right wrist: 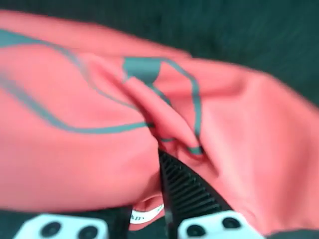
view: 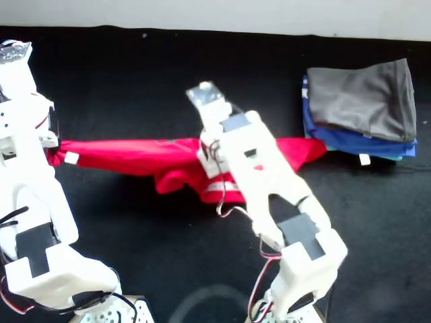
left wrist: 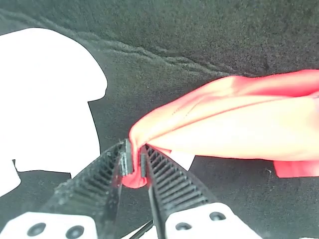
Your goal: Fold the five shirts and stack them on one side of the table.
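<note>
Light even, diffuse, from overhead. Black table cover (view: 135, 87) matte, dim, swallows shadows. White arm casings (view: 34, 195) washed out, surface detail lost. Red shirt (view: 135, 156) brightly lit; shadow beneath faint. Far wall (view: 269, 13) bright.

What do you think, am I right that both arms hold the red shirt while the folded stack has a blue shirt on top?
Not quite: the high view shows a grey shirt on top of the stack, with blue shirts beneath it. The left gripper and right gripper do both hold the red shirt.
</note>
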{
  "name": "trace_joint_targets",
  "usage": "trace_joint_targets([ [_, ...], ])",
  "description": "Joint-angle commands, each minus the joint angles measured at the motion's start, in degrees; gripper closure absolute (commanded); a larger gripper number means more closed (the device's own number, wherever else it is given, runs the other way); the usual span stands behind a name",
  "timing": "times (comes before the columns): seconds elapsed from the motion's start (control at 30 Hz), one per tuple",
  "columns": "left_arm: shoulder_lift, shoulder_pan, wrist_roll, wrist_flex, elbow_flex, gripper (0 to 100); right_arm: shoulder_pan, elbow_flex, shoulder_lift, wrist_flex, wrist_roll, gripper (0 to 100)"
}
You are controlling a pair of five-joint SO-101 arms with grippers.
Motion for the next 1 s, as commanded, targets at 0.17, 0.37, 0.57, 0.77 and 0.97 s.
trace_joint_targets([
  [0.17, -3.74, -4.44, -0.26, 0.62, -14.90, 99, 1.27, -18.24, -11.38, 13.14, 8.97, 99.3],
  [0.37, -3.12, -6.73, -0.35, 2.20, -18.77, 99, 1.10, -17.54, -11.21, 14.55, 13.71, 99.3],
  [0.57, -2.95, -5.85, -0.44, 1.49, -9.27, 99, 0.92, -6.20, -10.42, 12.79, 13.71, 99.3],
  [0.77, -3.03, -5.14, -4.13, -9.76, 9.19, 99, 0.92, 7.60, -17.54, 11.91, 13.71, 99.2],
  [0.97, -3.03, -5.14, -4.31, -25.23, 23.34, 99, 1.36, 22.55, -29.41, 3.38, 13.98, 99.0],
])
